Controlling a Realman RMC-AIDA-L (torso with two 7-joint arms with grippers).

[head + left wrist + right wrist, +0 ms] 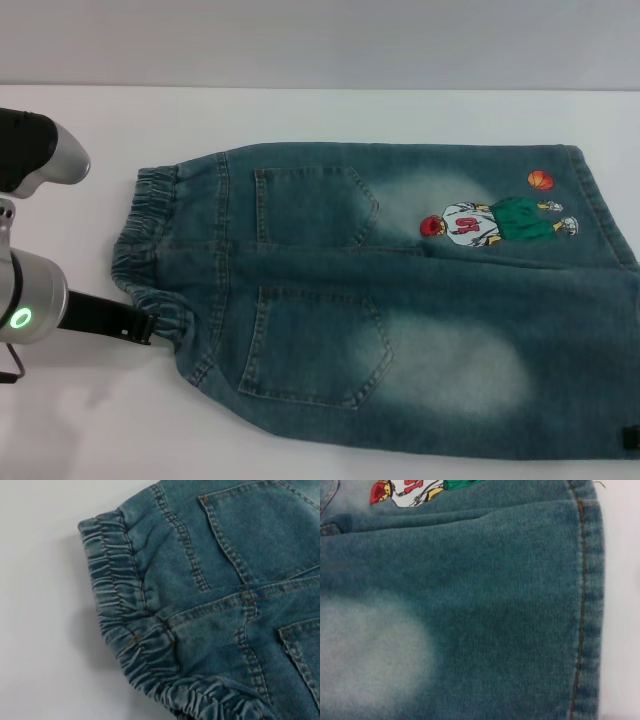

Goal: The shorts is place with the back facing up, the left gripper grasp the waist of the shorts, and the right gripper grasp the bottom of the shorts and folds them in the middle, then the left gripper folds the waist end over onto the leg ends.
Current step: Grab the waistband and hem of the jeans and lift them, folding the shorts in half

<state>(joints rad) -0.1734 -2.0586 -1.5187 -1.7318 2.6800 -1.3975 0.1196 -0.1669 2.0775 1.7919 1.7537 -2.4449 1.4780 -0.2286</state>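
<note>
Head view shows the shorts [390, 300] flat on the white surface [300, 110], back pockets up, waist [150, 250] to the left, hems to the right. The left hand [150, 327] pinches the near waist corner. Denim looks soft, floppy, moderately heavy: grip the thick gathered band and stitched hem.

The faded blue denim shorts [400, 300] cover the white table [320, 110] from centre toward three o'clock. Bare tabletop lies open at twelve and seven o'clock (nothing stands there). At nine o'clock the black forked left gripper [150, 328] touches the ruffled waist [145, 245].
</note>
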